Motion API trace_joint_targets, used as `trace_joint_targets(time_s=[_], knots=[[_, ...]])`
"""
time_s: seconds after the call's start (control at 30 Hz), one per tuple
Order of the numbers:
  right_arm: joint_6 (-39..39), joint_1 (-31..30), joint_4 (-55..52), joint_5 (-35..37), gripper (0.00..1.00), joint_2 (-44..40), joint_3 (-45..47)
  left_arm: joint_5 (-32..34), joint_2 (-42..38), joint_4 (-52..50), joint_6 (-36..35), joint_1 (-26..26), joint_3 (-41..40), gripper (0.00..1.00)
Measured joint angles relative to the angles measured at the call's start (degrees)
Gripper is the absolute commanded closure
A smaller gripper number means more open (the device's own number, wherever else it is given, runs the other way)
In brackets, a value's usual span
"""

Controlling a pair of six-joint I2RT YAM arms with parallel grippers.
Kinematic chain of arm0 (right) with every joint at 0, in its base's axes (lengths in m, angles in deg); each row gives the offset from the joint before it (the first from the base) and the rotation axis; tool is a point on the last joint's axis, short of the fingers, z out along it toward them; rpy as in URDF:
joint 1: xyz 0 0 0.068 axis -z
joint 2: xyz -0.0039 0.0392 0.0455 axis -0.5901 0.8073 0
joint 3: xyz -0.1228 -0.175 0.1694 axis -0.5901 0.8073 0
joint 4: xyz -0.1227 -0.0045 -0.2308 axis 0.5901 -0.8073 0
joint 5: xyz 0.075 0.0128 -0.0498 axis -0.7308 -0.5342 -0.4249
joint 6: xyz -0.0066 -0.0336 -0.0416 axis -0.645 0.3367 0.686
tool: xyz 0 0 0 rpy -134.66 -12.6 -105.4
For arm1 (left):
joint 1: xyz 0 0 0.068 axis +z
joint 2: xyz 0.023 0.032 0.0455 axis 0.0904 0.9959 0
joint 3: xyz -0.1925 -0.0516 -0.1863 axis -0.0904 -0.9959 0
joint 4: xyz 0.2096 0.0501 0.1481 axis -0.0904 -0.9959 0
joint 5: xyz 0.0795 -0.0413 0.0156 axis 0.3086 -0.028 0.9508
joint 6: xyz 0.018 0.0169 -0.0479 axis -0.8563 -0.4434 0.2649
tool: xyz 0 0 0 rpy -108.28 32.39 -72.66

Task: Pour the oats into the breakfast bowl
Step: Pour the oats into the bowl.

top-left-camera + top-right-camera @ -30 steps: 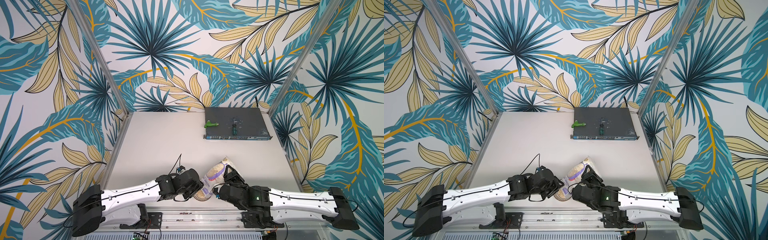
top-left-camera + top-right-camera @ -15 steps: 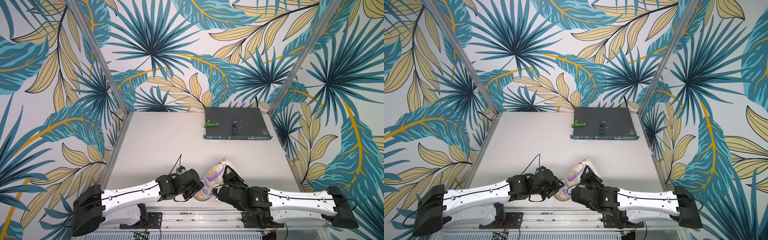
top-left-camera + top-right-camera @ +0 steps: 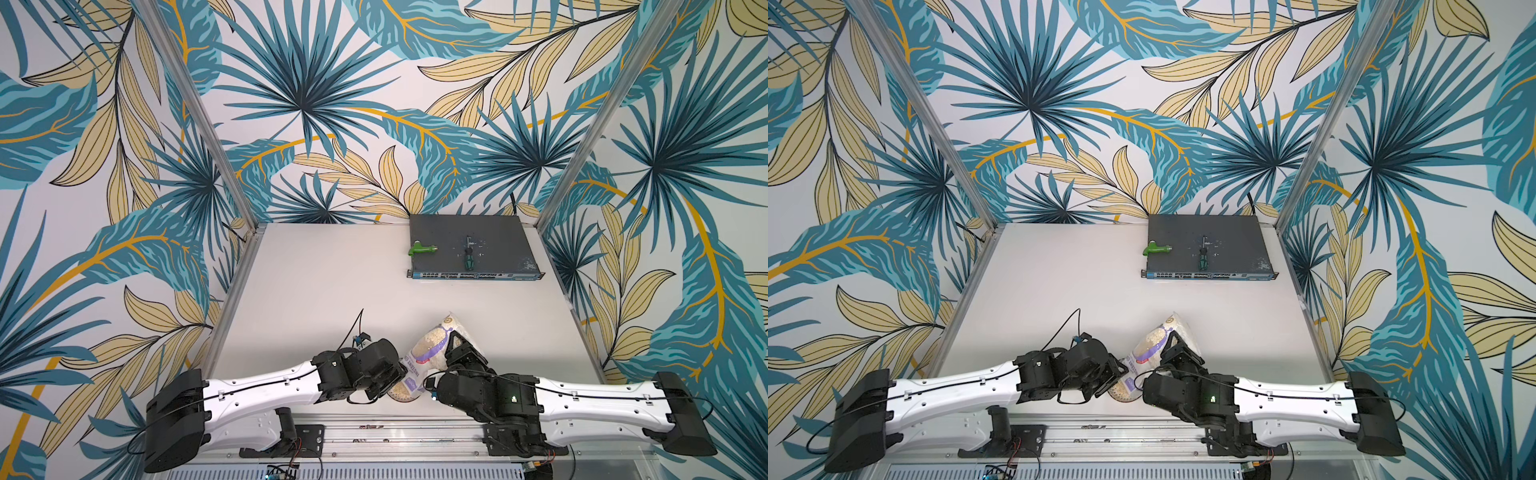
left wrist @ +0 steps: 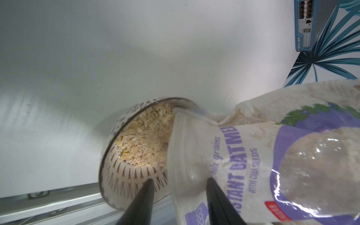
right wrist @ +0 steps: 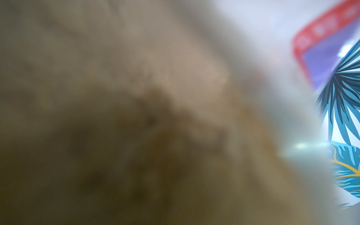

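The oats pouch (image 3: 432,345) (image 3: 1152,343), clear with a white-and-purple label, hangs tilted with its mouth down over the breakfast bowl (image 3: 405,400) (image 3: 1121,395) at the table's front edge. My right gripper (image 3: 455,353) (image 3: 1177,351) is shut on the pouch's side. In the right wrist view the pouch (image 5: 136,97) is a blur filling the frame. In the left wrist view pale oats (image 4: 144,140) lie heaped in the bowl (image 4: 124,175), and the pouch (image 4: 253,155) rests its mouth on the bowl's rim. My left gripper (image 4: 179,182) (image 3: 397,372) stands open. One finger (image 4: 144,194) crosses the bowl, the other (image 4: 216,196) lies against the label.
A dark network switch (image 3: 473,245) (image 4: 305,25) lies at the back right with a green tool (image 3: 422,249) and a screwdriver (image 3: 469,259) on it. The aluminium rail (image 3: 395,432) runs just in front of the bowl. Leaf-patterned walls close off the left, right and back sides of the table.
The right arm and the pouch have crept very slightly to the left. The left arm and the bowl have not visibly moved.
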Motion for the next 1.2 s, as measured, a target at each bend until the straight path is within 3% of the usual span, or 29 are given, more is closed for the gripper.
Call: trace_joint_targets(time_s=[1.2], knots=[[-0.7,0.0,-0.9,0.6,1.00,-3.2,1.4,0.2,0.0,1.7,0.0,-0.2,-0.1,0.53]])
